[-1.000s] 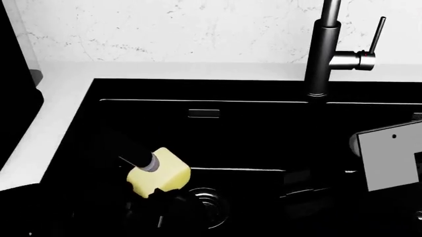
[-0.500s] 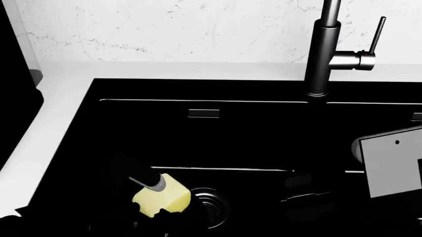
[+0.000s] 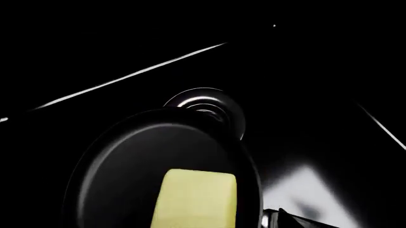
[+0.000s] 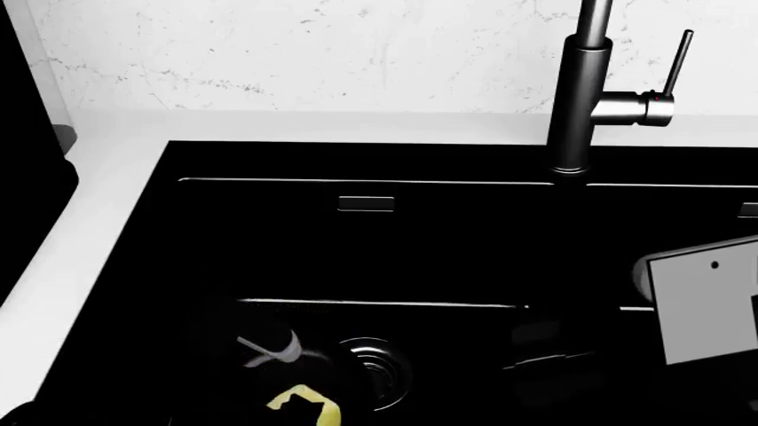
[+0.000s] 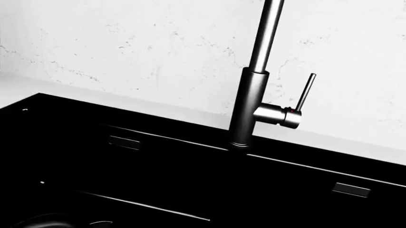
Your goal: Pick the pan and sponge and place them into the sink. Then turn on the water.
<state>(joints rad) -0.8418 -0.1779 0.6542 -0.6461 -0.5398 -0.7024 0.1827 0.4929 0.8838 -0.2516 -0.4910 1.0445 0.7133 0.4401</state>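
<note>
The round black pan (image 3: 146, 161) lies in the left basin of the glossy black sink (image 4: 355, 164), partly covering the ridged metal drain (image 3: 206, 102). The pale yellow sponge (image 3: 198, 199) lies in the pan, and my left gripper (image 4: 294, 390) has let go of it. In the head view only a piece of the sponge (image 4: 304, 405) shows, low beside the drain (image 4: 373, 368); the gripper's black fingers blend into the dark. My right arm's grey plate (image 4: 705, 297) hovers over the right basin; its jaws cannot be made out. No water shows under the faucet (image 4: 578, 98).
The faucet's thin lever (image 5: 304, 92) stands upright on its right side. A white counter (image 4: 106, 186) and a marble backsplash (image 4: 296, 53) border the sink. Overflow slots (image 4: 365, 204) sit in the back wall. A black appliance front fills the far left.
My left gripper has carried the sponge down and toward me into the left basin, from above the drain, and let it go in the pan. The right arm has drifted slightly down.
</note>
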